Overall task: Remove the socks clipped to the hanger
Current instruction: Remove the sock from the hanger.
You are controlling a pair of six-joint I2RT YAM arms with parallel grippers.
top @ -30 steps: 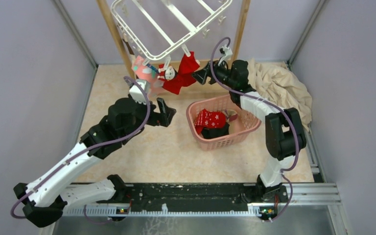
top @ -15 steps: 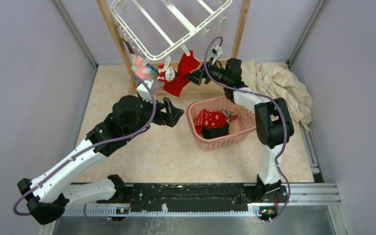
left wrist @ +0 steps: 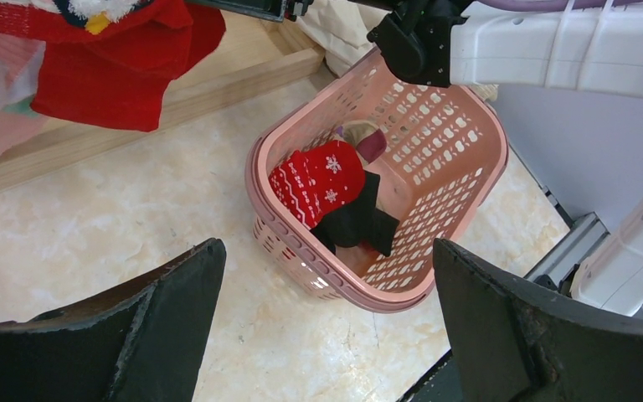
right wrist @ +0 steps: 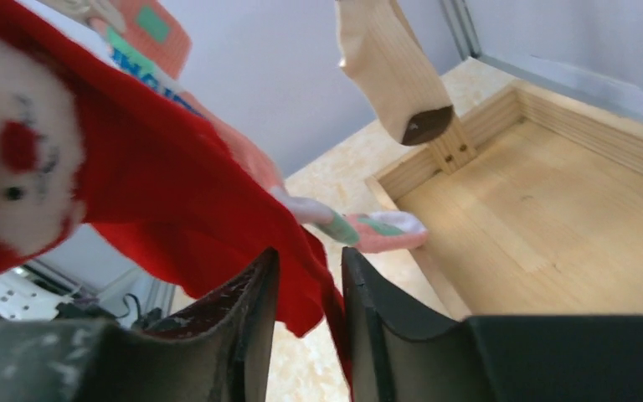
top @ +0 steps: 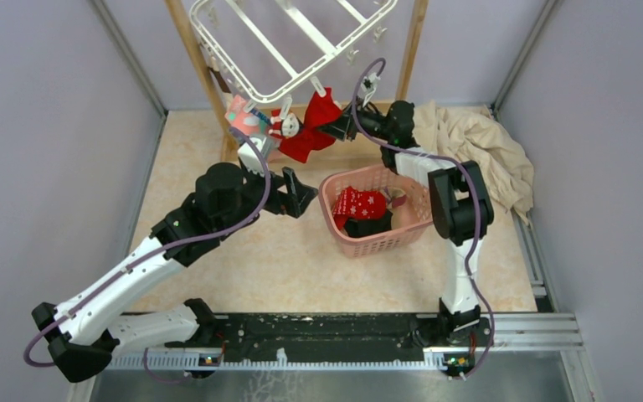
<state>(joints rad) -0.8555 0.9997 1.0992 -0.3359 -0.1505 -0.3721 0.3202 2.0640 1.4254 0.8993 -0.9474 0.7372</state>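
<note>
R gripper (top: 336,126) fingers pinched on red sock (top: 306,138), cloth btwn them, at sock's 3 o'clock. Sock hangs clipped at hanger (top: 289,42) 6 o'clock edge, pink sock (top: 247,120) just beside at 9. L gripper (top: 300,188) wide open, holding nothing, at 9 o'clock of basket (top: 385,243).

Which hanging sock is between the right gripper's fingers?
The red Santa sock: its fabric lies between the fingers of the right gripper. The pink sock and the beige sock are not gripped.
</note>
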